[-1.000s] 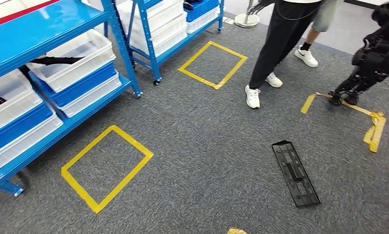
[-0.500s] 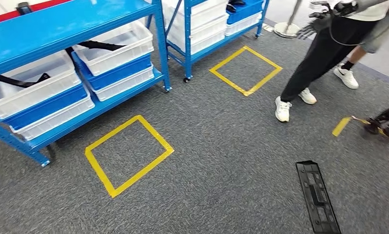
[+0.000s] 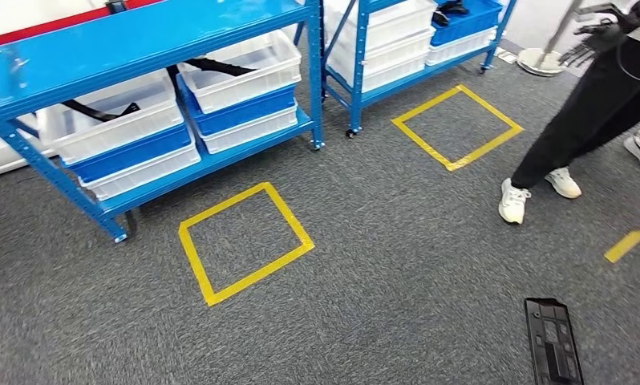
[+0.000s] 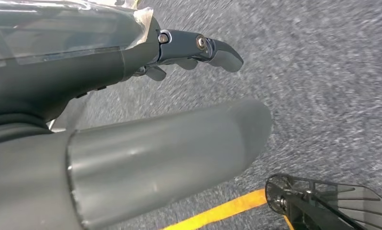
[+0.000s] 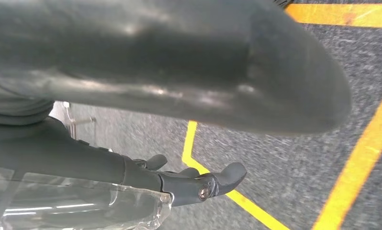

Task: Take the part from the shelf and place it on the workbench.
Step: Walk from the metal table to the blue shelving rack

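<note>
A blue shelf stands at the back left of the head view, holding white and blue bins. Thin black parts lie in two of the bins: one in the left bin, another in the bin beside it. A flat black ribbed part lies on the carpet at the lower right. My left hand hangs over the carpet, its fingers apart and holding nothing. My right hand hangs the same way, its fingers empty.
A yellow tape square marks the carpet in front of the shelf, and a second one lies before a second blue shelf. A person in black trousers and white shoes stands at the right.
The camera has turned left, so the whole scene has slid right: the shelf now stands more centred, and the floor part and the person are nearer the right edge.
</note>
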Motion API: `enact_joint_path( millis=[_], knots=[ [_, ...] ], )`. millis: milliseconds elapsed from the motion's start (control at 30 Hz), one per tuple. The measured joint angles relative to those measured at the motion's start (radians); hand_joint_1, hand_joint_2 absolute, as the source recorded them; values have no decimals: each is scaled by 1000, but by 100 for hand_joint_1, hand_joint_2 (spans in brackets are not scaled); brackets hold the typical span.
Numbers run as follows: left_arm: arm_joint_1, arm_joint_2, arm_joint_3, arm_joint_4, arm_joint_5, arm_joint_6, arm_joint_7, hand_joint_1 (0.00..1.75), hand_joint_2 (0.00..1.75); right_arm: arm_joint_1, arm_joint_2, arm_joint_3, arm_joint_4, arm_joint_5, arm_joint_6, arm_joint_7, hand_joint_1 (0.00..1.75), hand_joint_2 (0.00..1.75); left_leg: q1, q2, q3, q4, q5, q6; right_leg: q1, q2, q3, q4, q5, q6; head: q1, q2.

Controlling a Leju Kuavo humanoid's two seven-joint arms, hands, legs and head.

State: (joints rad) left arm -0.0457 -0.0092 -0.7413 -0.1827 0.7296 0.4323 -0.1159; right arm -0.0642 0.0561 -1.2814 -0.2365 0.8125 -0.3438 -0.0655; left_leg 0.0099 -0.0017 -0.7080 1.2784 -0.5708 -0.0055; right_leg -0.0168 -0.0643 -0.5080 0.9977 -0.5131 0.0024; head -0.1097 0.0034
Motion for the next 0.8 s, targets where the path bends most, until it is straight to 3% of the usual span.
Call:
enact_joint_path(
  millis=[33,67,133,167,233,267,333,367,400,467,533,600,667,700,733,800],
  knots=[
    [1,0,0,0,1,0,-2,0,0,-1,-1,1,0,1,1,-1,0,0,-1,7,27,-48,29,4,2,-12,1,0,-2,-1,0,0],
    [0,1,1,0,2,0,-3,0,0,-3,-1,3,0,2,2,-3,0,0,-4,27,67,-118,61,12,3,-24,3,0,-5,-2,0,0],
    [-5,3,1,0,2,1,-4,0,0,-4,0,7,0,2,5,-6,0,0,-15,72,132,-234,96,27,11,-45,11,0,-11,3,1,0],
    [-7,4,1,0,2,2,-5,0,0,-5,-1,8,0,3,6,-8,0,0,-20,85,144,-259,99,33,13,-56,15,0,-14,6,1,0],
    [-7,5,1,-1,2,2,-5,0,0,-9,-1,11,0,3,6,-9,0,0,-25,66,142,-268,100,40,15,-78,23,-3,-16,14,1,0],
    [-5,5,1,-1,2,2,-5,0,0,-12,-2,13,0,3,6,-10,0,0,-22,54,143,-274,105,43,14,-71,25,-1,-19,19,1,0],
    [-4,4,1,-1,2,3,-5,0,0,-15,-3,15,1,3,6,-10,0,0,-13,30,147,-287,117,52,12,-12,5,45,-46,22,1,0],
    [-5,4,1,-1,2,3,-6,0,0,-13,-4,15,1,3,6,-10,0,0,-9,17,147,-291,122,54,9,26,-22,99,-73,19,2,0],
    [-7,4,1,-1,2,4,-6,0,0,-10,-5,15,1,3,6,-10,0,0,-8,3,145,-291,124,57,7,48,-56,169,-103,15,2,0],
    [-8,3,1,-1,2,4,-6,0,0,-5,-9,15,2,3,6,-10,0,0,-7,-21,141,-291,125,58,4,59,-111,281,-143,14,2,0],
    [-8,2,1,-1,2,4,-6,0,0,-4,-10,15,2,3,6,-10,0,0,-7,-28,140,-291,125,58,3,60,-127,312,-151,16,2,0],
    [-7,2,1,-1,2,4,-6,0,0,-4,-10,15,2,3,6,-10,0,0,-7,-30,140,-291,126,58,3,60,-129,315,-151,17,2,0],
    [-6,2,1,-1,2,4,-6,0,0,-3,-10,15,2,3,6,-10,0,0,-5,-41,141,-290,126,57,1,60,-131,311,-141,25,2,0],
    [-6,1,1,-1,2,4,-6,0,0,-3,-11,15,2,3,6,-10,0,0,-2,-57,142,-289,126,52,-4,67,-108,255,-110,40,2,0],
    [-5,1,1,-1,2,3,-6,0,0,-4,-11,15,3,3,6,-10,0,0,0,-82,139,-283,123,42,-10,84,-79,180,-75,48,2,0],
    [-3,2,1,-1,2,1,-7,0,0,-5,-12,15,5,2,5,-9,0,0,5,-129,131,-274,121,18,-19,111,-17,37,-12,50,2,0]
  ],
)
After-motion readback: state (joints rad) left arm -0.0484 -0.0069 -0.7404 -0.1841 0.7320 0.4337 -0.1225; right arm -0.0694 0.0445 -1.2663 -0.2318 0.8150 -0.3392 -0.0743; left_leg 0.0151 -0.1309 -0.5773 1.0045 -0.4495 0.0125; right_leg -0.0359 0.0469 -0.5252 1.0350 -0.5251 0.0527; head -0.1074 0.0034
